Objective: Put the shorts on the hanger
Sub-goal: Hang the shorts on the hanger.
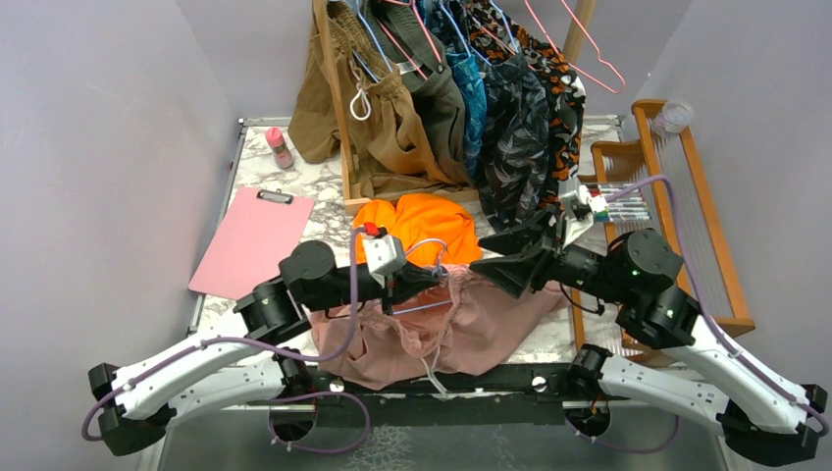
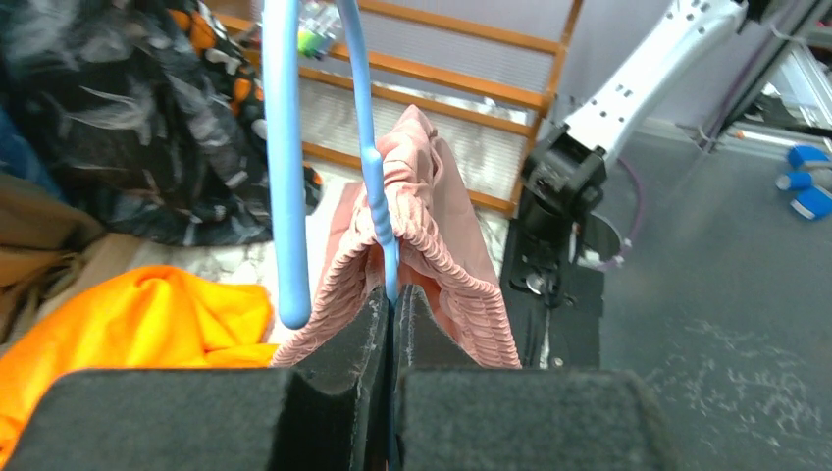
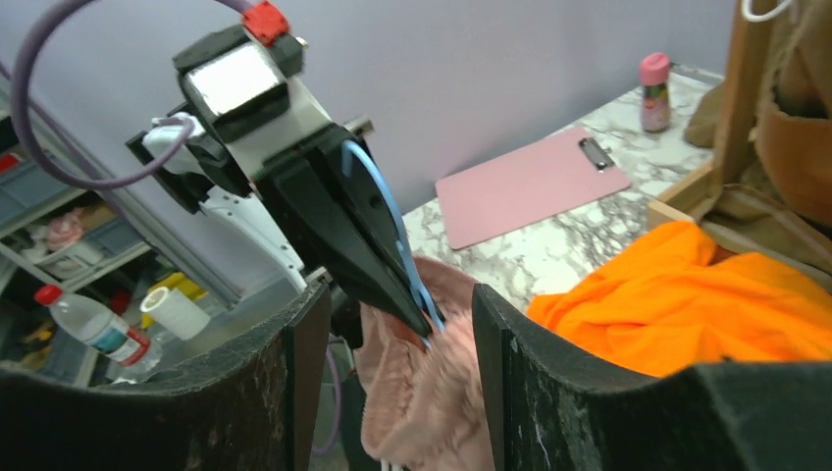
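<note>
The dusty pink shorts (image 1: pixel 446 334) lie bunched at the table's near edge between the arms. Their gathered waistband (image 2: pixel 446 260) is lifted and hangs over the light blue wire hanger (image 2: pixel 373 186). My left gripper (image 2: pixel 393 294) is shut on the hanger's wire just below the twisted neck, and shows in the top view (image 1: pixel 440 278). My right gripper (image 3: pixel 397 319) is open, its two fingers still to the right of the left gripper's tips and the raised waistband (image 3: pixel 422 392). The hanger (image 3: pixel 392 221) runs along the left gripper's fingers there. In the top view the right gripper (image 1: pixel 488 267) faces the left.
Bright orange shorts (image 1: pixel 422 221) lie just behind the grippers. A wooden rack with brown and patterned clothes (image 1: pixel 442 108) and pink hangers (image 1: pixel 589 49) stands at the back. A pink clipboard (image 1: pixel 250 240) and a pink bottle (image 1: pixel 280 147) are left. A wooden frame (image 1: pixel 677 196) is right.
</note>
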### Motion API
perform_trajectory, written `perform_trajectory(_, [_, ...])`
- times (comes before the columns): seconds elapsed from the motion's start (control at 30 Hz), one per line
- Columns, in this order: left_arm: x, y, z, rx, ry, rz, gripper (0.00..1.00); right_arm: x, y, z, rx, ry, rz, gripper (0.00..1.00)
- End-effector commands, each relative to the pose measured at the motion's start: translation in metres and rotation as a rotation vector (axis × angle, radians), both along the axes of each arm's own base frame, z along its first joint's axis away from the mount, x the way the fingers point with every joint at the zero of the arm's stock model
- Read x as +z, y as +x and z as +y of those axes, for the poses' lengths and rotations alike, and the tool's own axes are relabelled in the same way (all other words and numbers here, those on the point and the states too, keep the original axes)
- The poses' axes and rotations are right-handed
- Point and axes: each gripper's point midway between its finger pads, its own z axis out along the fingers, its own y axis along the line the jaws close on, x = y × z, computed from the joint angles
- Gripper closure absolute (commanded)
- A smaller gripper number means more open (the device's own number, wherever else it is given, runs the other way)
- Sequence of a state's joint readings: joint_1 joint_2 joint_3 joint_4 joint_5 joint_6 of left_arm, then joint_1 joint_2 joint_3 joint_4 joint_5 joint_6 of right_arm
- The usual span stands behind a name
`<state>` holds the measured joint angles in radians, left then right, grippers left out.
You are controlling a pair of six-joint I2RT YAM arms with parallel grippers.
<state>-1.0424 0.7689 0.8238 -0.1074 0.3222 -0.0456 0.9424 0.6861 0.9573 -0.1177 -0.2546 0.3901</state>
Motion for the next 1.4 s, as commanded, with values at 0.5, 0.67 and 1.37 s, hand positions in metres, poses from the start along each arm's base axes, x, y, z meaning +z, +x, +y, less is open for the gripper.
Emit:
perform_trajectory(0.5, [0.036,0.013,0.026,0.134,-0.073,-0.082,1.00,-0.048,0.033,-0.007,-0.154,-0.234,-0.007,0.42])
perform_trajectory(0.67, [0.037,0.013,0.025,0.131,-0.076,-0.084,1.00,-0.060,0.034,-0.001,-0.138,-0.262,0.010,0.45])
perform_trajectory(1.37, [0.052,0.007,0.031,0.121,-0.091,-0.098,1.00,-0.051,0.048,-0.015,-0.252,-0.244,0.019,0.99])
